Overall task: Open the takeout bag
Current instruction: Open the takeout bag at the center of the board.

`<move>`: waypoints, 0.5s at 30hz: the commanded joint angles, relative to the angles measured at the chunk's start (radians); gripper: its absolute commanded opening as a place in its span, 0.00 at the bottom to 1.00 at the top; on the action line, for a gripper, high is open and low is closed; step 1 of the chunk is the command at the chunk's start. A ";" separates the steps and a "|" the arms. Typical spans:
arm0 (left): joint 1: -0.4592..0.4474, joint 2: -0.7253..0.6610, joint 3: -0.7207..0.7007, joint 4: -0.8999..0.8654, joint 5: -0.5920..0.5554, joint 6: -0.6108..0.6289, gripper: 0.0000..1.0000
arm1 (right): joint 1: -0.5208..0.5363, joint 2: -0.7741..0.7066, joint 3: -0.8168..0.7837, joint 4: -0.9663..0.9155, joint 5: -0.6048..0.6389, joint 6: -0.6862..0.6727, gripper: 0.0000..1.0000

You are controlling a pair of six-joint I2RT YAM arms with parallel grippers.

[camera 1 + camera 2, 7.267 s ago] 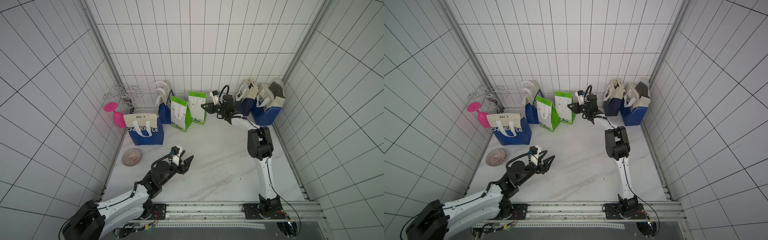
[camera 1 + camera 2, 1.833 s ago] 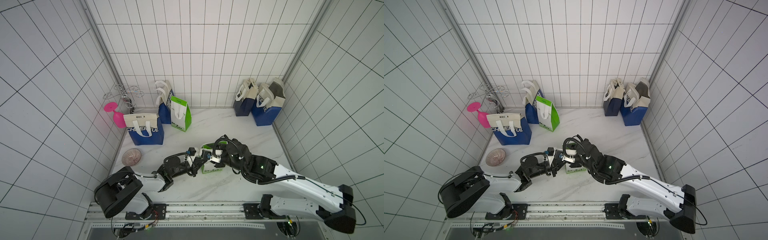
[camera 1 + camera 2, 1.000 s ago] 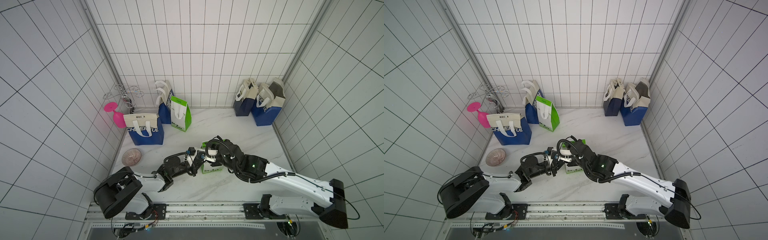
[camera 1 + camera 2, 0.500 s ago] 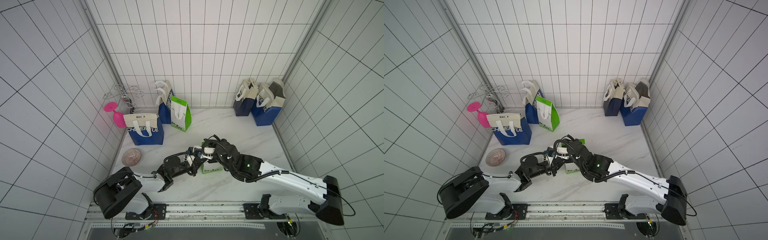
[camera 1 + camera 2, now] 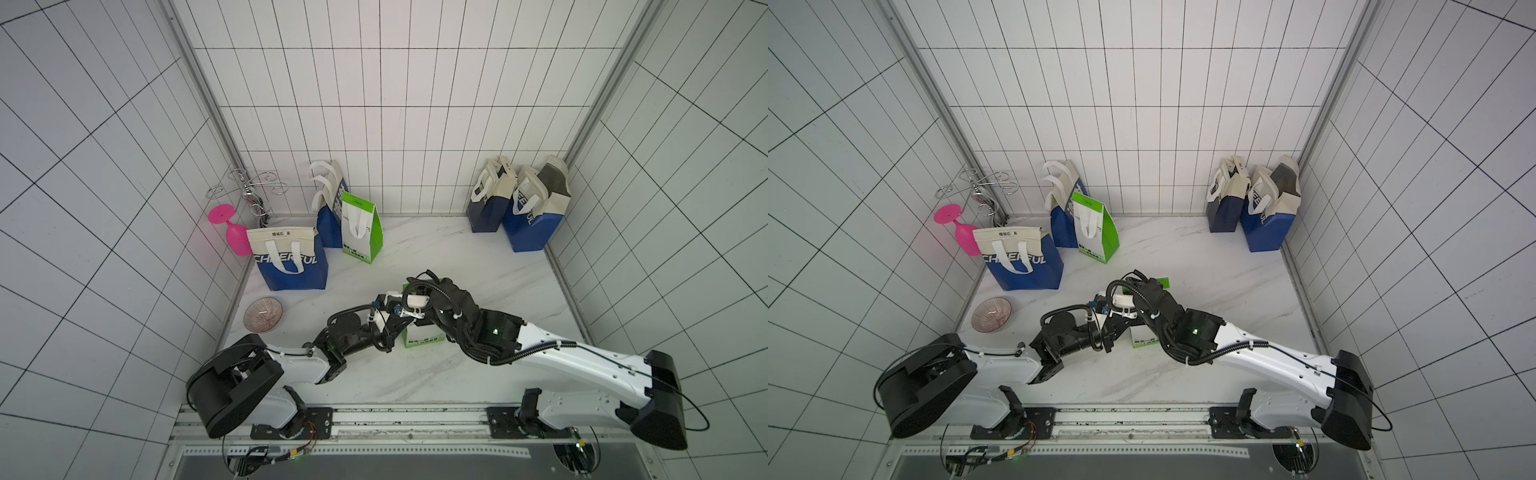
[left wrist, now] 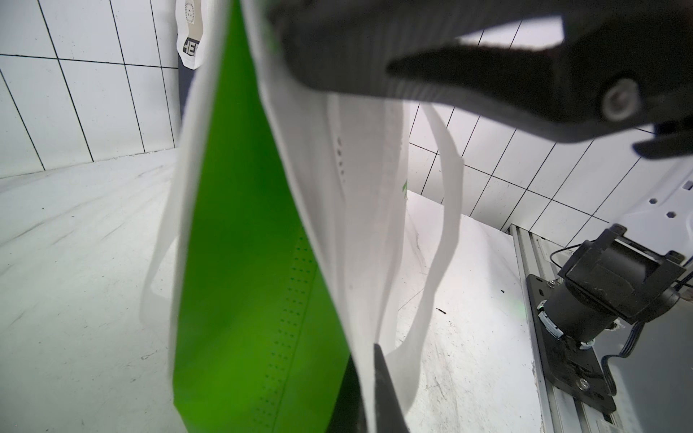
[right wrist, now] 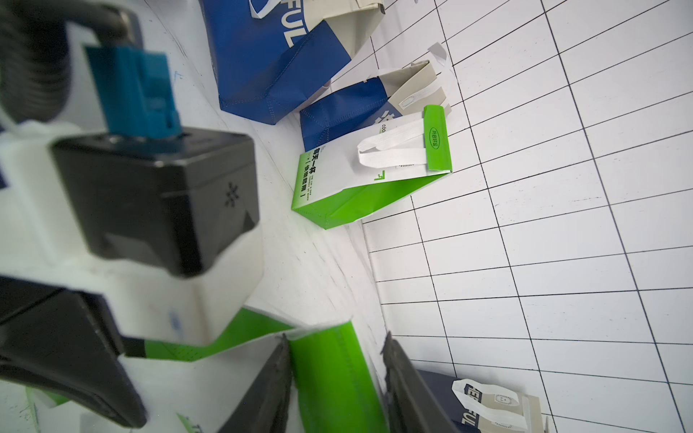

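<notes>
On the surface [image 5: 478, 266], takeout bag [image 5: 424, 336] standing upright, mouth pointing up, left gripper [image 5: 400, 322] jaws clamping its side, right gripper [image 7: 333, 350] jaws straddling its rim, apart.

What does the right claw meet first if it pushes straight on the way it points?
The takeout bag: its green top fold stands between the right claw's open fingers. Farther on, the second green bag at the back may be in line; depth unclear.
</notes>
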 commanded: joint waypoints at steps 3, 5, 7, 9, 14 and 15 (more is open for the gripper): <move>-0.010 -0.015 0.016 -0.005 0.034 0.017 0.00 | 0.005 0.019 -0.039 0.041 0.048 0.002 0.38; -0.010 -0.015 0.018 -0.005 0.034 0.018 0.00 | 0.005 0.020 -0.033 0.043 0.053 0.006 0.35; -0.010 -0.014 0.017 -0.007 0.034 0.017 0.00 | 0.005 0.014 -0.033 0.046 0.040 0.015 0.32; -0.011 -0.013 0.018 -0.007 0.033 0.018 0.00 | 0.003 0.006 -0.033 0.047 0.032 0.022 0.29; -0.011 -0.015 0.019 -0.010 0.033 0.017 0.00 | 0.000 0.002 -0.025 0.049 0.035 0.026 0.18; -0.011 -0.015 0.020 -0.009 0.033 0.018 0.00 | -0.001 0.002 -0.022 0.049 0.036 0.029 0.17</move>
